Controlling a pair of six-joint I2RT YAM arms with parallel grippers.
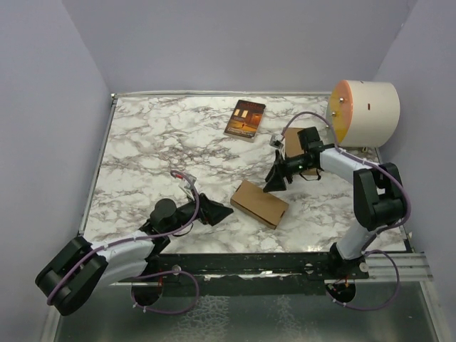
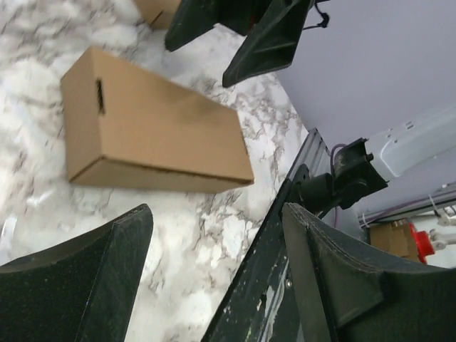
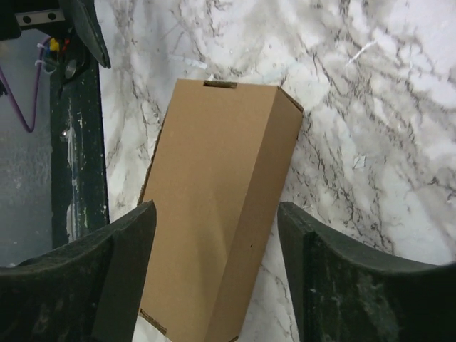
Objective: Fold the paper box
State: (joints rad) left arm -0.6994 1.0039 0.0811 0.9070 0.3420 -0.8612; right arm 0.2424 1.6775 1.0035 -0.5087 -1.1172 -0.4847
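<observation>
The left hand [image 1: 212,211] and right hand [image 1: 276,182] both gape wide and empty, flanking the paper box [image 1: 260,203] on the desk [image 1: 164,142]. Either one, swinging low, could clip it and spring a tab loose.

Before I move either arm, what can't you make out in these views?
- Second brown carton: top view, the right arm covers most of it; shape unclear.
- Paper box: right wrist view, its near end runs off the bottom edge.
- Book: top view, cover too small to read.
</observation>
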